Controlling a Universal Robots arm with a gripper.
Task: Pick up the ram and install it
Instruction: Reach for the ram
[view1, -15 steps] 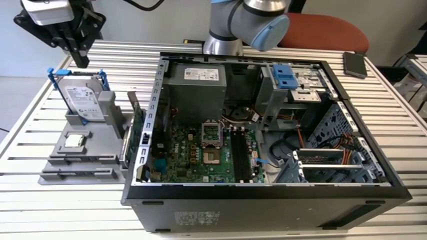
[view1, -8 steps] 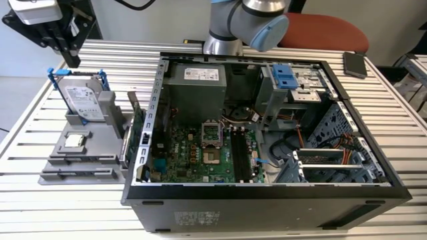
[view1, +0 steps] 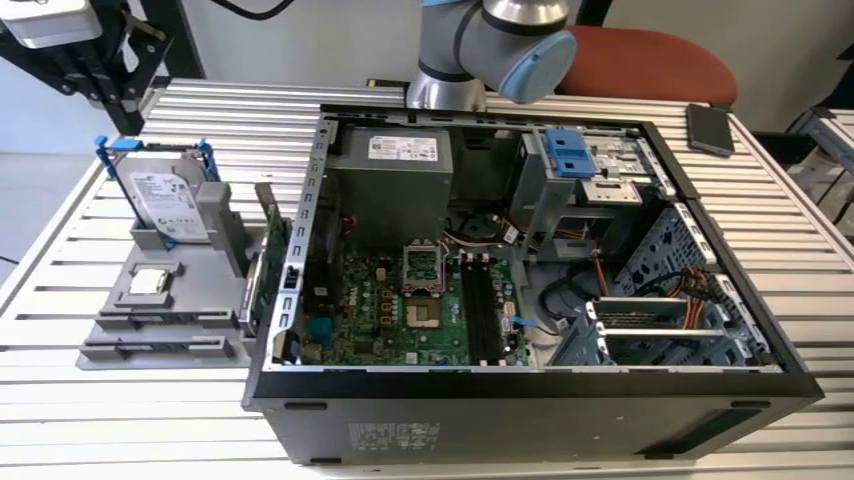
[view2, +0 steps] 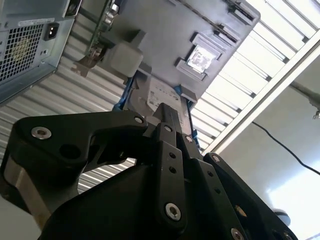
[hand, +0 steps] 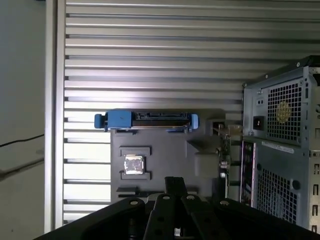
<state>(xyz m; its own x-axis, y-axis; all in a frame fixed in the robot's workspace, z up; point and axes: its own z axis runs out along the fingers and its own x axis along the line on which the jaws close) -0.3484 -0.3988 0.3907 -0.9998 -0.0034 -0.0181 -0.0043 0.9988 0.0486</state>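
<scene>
The ram is out of view. In both wrist views my gripper (view2: 167, 114) (hand: 175, 184) is shut with its black fingers pressed together and nothing between them. It hangs well above the grey parts holder (hand: 165, 160) (view1: 160, 300), which stands on the slatted table at the exterior view's left. The holder carries a small square silver processor chip (hand: 133, 164) (view1: 150, 282). The open computer case (view1: 534, 390) lies on its side, with the motherboard's black memory slots (view1: 478, 305) facing up.
A hard drive in a blue caddy (view1: 171, 200) (hand: 145, 120) stands on the holder, and a green expansion card (view1: 274, 255) stands at the holder's case-side edge. The arm's joints (view1: 494, 40) rise behind the case. A phone (view1: 710, 128) lies at the exterior view's far right.
</scene>
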